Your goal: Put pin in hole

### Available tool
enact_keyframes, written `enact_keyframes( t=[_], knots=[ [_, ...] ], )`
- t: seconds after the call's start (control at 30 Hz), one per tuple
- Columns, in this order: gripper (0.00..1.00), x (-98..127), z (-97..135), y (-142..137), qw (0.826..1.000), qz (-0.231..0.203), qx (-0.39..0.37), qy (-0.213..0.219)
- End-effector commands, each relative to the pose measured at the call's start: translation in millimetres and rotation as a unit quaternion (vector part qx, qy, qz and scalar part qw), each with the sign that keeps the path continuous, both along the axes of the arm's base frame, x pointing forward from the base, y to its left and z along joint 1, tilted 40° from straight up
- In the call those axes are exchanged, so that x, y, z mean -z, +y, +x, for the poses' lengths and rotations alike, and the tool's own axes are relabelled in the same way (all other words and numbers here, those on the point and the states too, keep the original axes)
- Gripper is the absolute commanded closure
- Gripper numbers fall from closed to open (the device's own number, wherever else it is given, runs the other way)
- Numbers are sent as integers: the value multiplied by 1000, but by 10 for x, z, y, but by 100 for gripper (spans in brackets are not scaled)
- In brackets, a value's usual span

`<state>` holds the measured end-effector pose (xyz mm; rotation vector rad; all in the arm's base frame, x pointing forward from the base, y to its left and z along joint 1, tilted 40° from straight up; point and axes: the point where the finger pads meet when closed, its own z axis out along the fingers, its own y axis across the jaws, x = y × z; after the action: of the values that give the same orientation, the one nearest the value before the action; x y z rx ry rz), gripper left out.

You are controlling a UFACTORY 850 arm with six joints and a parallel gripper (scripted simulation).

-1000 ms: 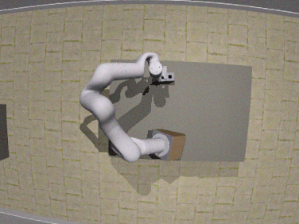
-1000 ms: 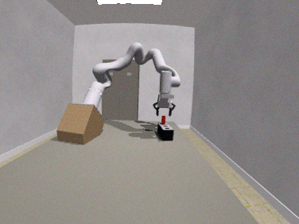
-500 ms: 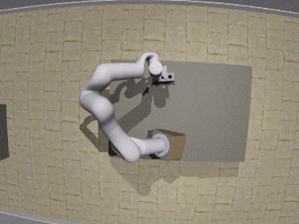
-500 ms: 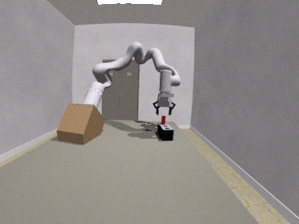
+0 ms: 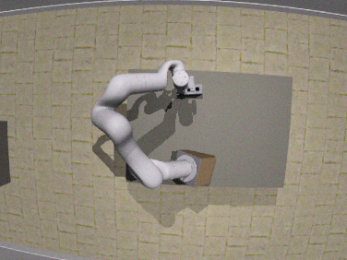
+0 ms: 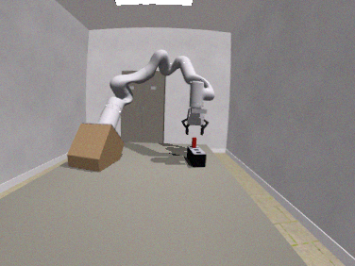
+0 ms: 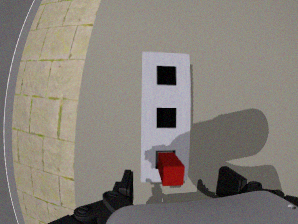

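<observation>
The block (image 6: 196, 156) is dark with a white top and stands on the grey mat; in the wrist view (image 7: 166, 117) its top shows three square holes in a row. The pin (image 6: 194, 141) stands upright in the hole at one end, with only its red part showing above the block; in the wrist view the pin (image 7: 170, 168) is in the hole nearest the camera. The other two holes are empty. My gripper (image 6: 194, 128) hangs open a short way above the pin, touching nothing; its black fingers also show in the wrist view (image 7: 174, 185).
A brown wedge-shaped box (image 6: 94, 146) covers the arm's base at the left of the mat; it also shows from above (image 5: 199, 167). Tiled floor surrounds the mat. Grey walls and a dark door close the room.
</observation>
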<state>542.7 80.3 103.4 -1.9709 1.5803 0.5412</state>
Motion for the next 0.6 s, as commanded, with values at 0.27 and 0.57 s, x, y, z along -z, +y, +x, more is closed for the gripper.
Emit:
enact_keyframes(
  t=[0.27,0.57],
  knots=[
    [0,-388,-12,-326,1000,0,0,-1],
    [0,-564,-404,-876,1000,0,0,-1]
  ],
)
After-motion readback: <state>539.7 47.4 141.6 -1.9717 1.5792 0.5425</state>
